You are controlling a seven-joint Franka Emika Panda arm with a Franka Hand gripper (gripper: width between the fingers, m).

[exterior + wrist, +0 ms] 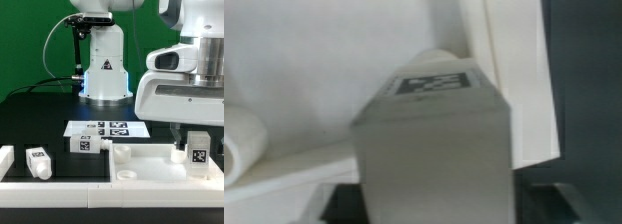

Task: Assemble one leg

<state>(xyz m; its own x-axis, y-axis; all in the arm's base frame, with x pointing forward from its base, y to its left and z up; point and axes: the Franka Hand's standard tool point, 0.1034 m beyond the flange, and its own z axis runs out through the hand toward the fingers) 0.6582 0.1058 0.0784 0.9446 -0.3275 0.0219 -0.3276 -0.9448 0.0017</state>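
My gripper (pixel 196 138) is closing on a white leg (pixel 199 156) with a black-and-white tag. The leg is upright at the right part of the large white panel (pixel 150 166); I cannot tell whether the leg's lower end touches the panel. In the wrist view the leg (pixel 434 130) fills the middle between my dark fingers (pixel 349 202), with its tag on the far end. The panel's white surface (pixel 295 90) lies behind it. Two more tagged legs lie on the table, one (pixel 88 144) in front of the marker board and one (pixel 38 160) at the exterior view's left.
The marker board (pixel 105 129) lies flat before the robot base (pixel 104 70). Another white piece (pixel 5 160) sits at the far left edge. A short round white part (pixel 122 153) stands at the panel's back edge. A black table lies beneath.
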